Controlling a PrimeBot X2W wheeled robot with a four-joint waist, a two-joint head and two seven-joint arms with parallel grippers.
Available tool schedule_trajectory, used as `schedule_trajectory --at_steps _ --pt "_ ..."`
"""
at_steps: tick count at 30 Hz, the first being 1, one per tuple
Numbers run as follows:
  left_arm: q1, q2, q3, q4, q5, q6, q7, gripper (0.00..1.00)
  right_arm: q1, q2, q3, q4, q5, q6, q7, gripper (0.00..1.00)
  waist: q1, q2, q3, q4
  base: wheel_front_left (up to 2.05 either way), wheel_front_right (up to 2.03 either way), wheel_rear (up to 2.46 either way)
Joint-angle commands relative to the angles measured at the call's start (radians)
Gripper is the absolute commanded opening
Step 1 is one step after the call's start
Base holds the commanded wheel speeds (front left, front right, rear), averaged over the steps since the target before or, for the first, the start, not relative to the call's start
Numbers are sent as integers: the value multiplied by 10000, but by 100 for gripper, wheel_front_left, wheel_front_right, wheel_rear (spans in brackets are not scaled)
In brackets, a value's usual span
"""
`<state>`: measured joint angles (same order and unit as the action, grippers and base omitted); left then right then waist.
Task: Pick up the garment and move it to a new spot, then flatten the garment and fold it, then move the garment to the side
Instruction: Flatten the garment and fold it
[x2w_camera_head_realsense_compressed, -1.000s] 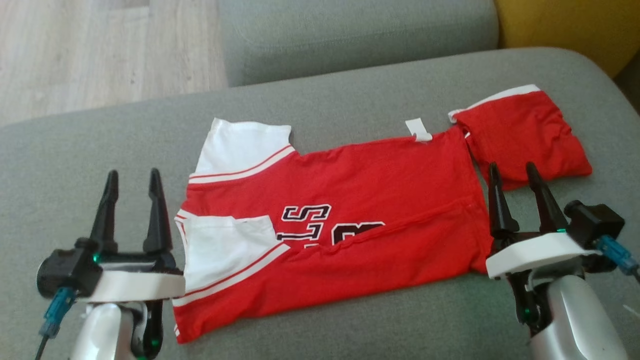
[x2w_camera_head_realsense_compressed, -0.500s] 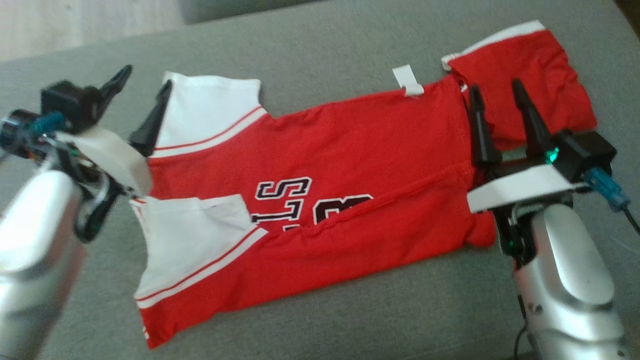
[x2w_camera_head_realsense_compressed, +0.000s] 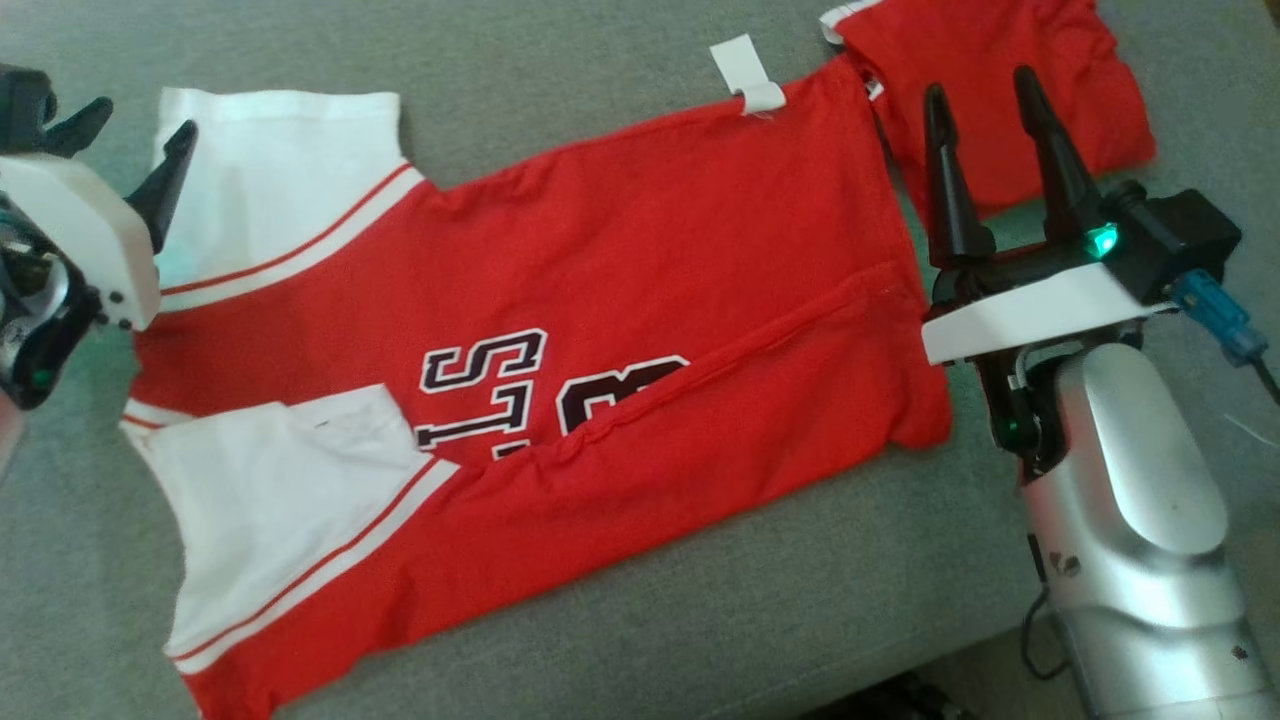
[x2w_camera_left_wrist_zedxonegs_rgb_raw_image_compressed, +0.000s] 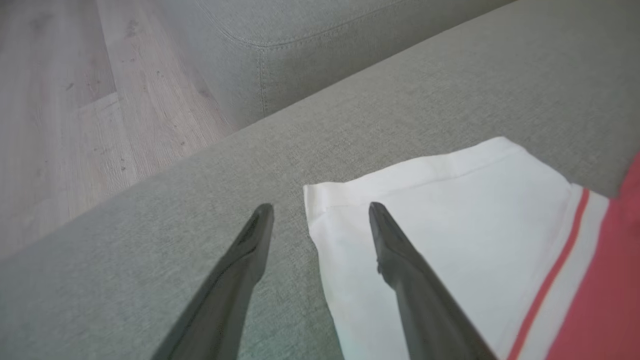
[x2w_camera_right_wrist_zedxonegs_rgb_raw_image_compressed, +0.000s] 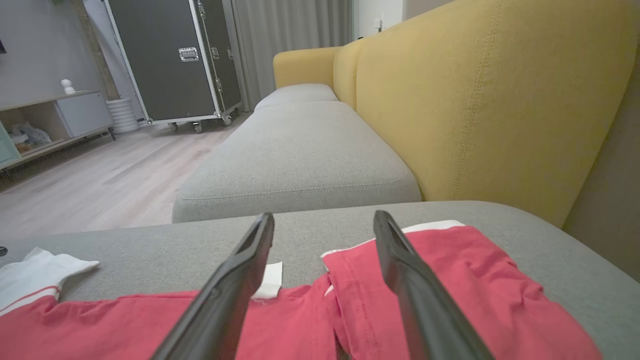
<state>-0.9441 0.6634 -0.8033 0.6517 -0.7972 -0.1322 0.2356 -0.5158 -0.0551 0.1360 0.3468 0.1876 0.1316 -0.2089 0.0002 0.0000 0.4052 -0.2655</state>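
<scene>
A red jersey (x2w_camera_head_realsense_compressed: 620, 260) with white sleeves and dark lettering lies spread on the grey cushion (x2w_camera_head_realsense_compressed: 800, 600), its lower edge folded up over the print. My left gripper (x2w_camera_head_realsense_compressed: 135, 115) is open at the far-left white sleeve (x2w_camera_left_wrist_zedxonegs_rgb_raw_image_compressed: 450, 240), one finger over the sleeve's corner, the other over bare cushion. My right gripper (x2w_camera_head_realsense_compressed: 985, 85) is open above the jersey's right end, where a second red folded piece (x2w_camera_head_realsense_compressed: 1000, 90) lies (x2w_camera_right_wrist_zedxonegs_rgb_raw_image_compressed: 465, 280). Neither gripper holds cloth.
A white tag (x2w_camera_head_realsense_compressed: 745, 75) sticks out at the jersey's top edge. Beyond the cushion are another grey seat (x2w_camera_right_wrist_zedxonegs_rgb_raw_image_compressed: 300, 150), a yellow sofa back (x2w_camera_right_wrist_zedxonegs_rgb_raw_image_compressed: 490, 100), wooden floor (x2w_camera_left_wrist_zedxonegs_rgb_raw_image_compressed: 65, 100) and a black wheeled case (x2w_camera_right_wrist_zedxonegs_rgb_raw_image_compressed: 175, 55).
The head camera has tilted down and closer. My left arm moved down from the left to the upper white sleeve. My right gripper shifted forward over the jersey's right end.
</scene>
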Motion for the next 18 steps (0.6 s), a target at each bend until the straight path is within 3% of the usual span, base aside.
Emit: schedule_trajectory --at_steps 1,16,17,18 --pt "-592 621 191 -19 -125 16 -39 100 -244 48 180 -379 62 -9 -93 100 -2 0 203 -168 0 0 0" --pt "-1756 794 -1548 610 -1648 16 516 100 -309 48 92 -1013 106 -9 -147 100 -2 0 894 -128 0 0 0" --pt "-1779 781 -1659 548 -1831 16 616 85 -321 49 57 -1046 71 -9 -130 100 -2 0 913 -113 0 0 0" --pt "-1798 767 -1769 451 -2009 16 676 33 -334 49 11 -1067 22 -9 -110 100 -2 0 922 -91 0 0 0"
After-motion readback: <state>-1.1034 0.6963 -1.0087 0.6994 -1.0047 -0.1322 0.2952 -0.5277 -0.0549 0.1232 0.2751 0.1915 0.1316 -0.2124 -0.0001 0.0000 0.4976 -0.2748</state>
